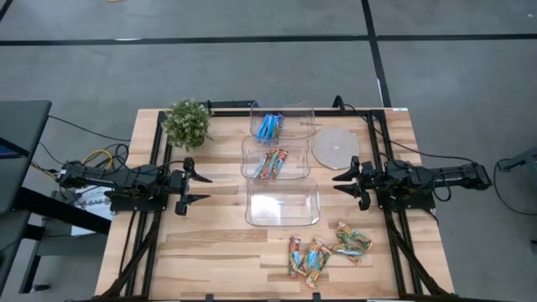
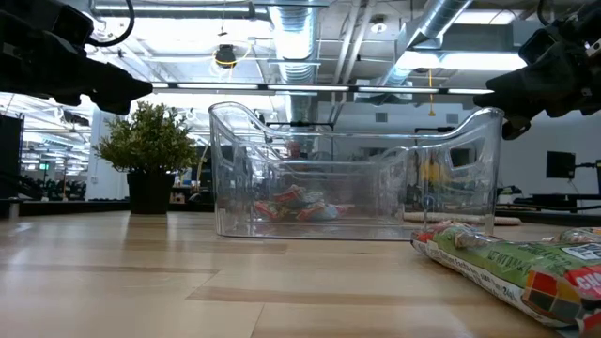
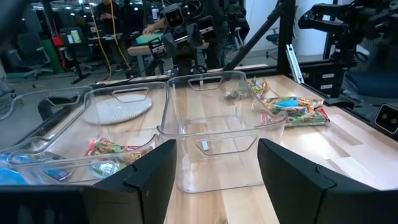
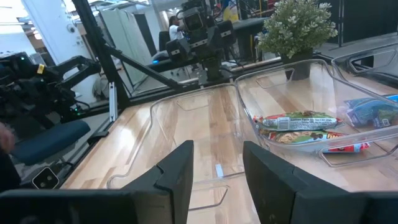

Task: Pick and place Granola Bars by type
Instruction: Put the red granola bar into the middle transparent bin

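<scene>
Grey concrete floor with dark lines, exposed ceiling ducts, bright overhead lights

**Three tubs in a column, loose bars at lower right**

In the high view the tabletop fills the middle of the frame. Three tubs run down its centre: the top tub holds bars, the middle tub holds more bars, and the bottom tub sits just below it. A plant stands at the upper left, left of the top tub. A round mat lies right of the middle tub. Loose bars lie scattered at the lower right, below the bottom tub. The left claw is left of the tubs, the right claw right of them, facing each other across the bottom tub.
</scene>
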Controlling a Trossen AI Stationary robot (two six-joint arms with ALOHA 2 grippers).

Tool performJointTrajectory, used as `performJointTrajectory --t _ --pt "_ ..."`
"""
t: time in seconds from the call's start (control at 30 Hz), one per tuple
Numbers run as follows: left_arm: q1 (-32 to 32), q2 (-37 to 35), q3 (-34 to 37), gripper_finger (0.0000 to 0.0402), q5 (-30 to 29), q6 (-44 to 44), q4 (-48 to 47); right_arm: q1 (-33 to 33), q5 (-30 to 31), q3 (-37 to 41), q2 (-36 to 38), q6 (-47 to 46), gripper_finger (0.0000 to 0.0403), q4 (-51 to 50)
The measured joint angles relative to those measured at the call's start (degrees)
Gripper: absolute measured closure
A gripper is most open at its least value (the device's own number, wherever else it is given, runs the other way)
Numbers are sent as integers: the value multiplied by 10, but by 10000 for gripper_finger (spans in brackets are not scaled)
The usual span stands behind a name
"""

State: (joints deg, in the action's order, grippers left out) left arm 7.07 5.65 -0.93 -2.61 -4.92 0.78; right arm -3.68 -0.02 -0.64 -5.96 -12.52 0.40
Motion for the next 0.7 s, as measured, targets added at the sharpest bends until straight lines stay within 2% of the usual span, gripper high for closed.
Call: performJointTrajectory --t 0.7 --pt "0 0 0 182 1 2 0 0 0 0 0 0 268 0"
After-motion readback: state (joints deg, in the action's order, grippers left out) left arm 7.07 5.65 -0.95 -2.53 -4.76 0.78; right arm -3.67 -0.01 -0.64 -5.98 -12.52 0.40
